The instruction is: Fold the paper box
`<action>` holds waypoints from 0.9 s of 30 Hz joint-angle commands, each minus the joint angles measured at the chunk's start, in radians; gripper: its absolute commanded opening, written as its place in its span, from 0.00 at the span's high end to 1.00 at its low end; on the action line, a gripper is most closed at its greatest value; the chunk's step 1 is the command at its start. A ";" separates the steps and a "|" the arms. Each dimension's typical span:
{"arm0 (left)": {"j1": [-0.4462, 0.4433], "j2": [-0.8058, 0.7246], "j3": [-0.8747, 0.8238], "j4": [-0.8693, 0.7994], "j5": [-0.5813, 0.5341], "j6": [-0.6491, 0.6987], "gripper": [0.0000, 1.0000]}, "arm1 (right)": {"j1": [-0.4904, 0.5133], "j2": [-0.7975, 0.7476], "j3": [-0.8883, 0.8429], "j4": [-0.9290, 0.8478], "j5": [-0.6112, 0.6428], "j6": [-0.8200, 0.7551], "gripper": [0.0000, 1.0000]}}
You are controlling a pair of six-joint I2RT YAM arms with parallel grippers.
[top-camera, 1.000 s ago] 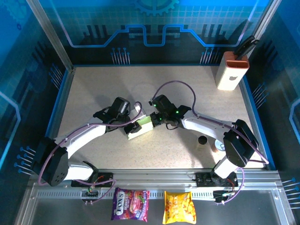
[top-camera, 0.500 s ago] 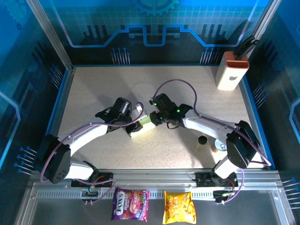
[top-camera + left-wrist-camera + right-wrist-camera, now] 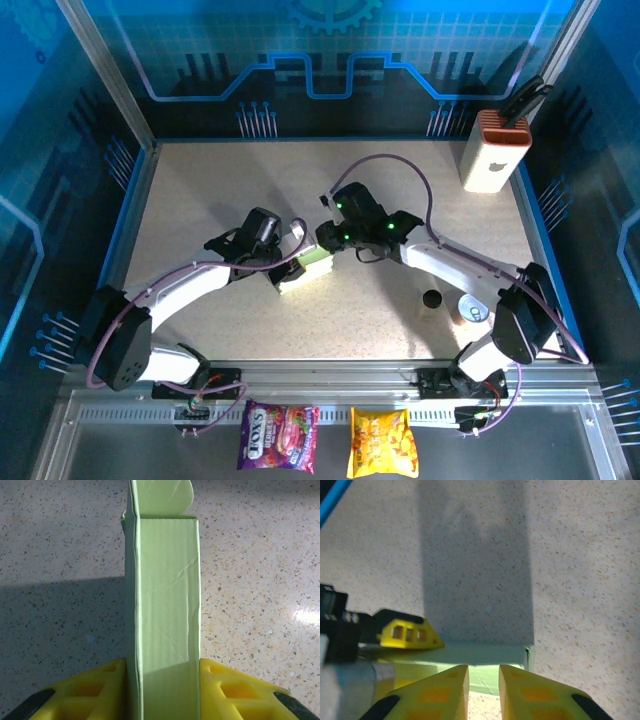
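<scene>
The paper box (image 3: pixel 303 269) is a pale green, narrow folded box lying near the middle of the table. My left gripper (image 3: pixel 283 266) is shut on its near end. In the left wrist view both yellow fingers (image 3: pixel 92 692) press the long sides of the paper box (image 3: pixel 165 590), and a rounded flap (image 3: pixel 165 495) stands up at its far end. My right gripper (image 3: pixel 327 240) hovers just over the box's other end. In the right wrist view my right gripper (image 3: pixel 483 682) is open by a narrow gap with nothing in it, with the paper box (image 3: pixel 470 655) below.
A white block with an orange ribbed top (image 3: pixel 494 150) stands at the far right corner. A can (image 3: pixel 472 310) and a small black piece (image 3: pixel 431 298) sit near the right arm's base. Two snack packets (image 3: pixel 277 437) (image 3: pixel 382 443) lie beyond the front rail.
My right gripper has come off the box's end, drawn back towards the far side, and its jaws have parted slightly. The left gripper keeps its hold, and the box has barely shifted.
</scene>
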 commanded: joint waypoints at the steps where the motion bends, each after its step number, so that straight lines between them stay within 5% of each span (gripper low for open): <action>1: -0.010 0.016 -0.023 -0.026 0.014 0.003 0.64 | -0.012 0.056 0.055 -0.009 -0.063 0.013 0.80; 19: -0.011 -0.017 -0.026 -0.014 0.015 -0.020 0.54 | -0.019 0.125 -0.046 -0.026 -0.081 0.046 0.88; 27: -0.011 -0.148 -0.028 0.049 0.052 -0.157 0.42 | -0.017 0.141 -0.057 -0.028 -0.079 0.047 0.88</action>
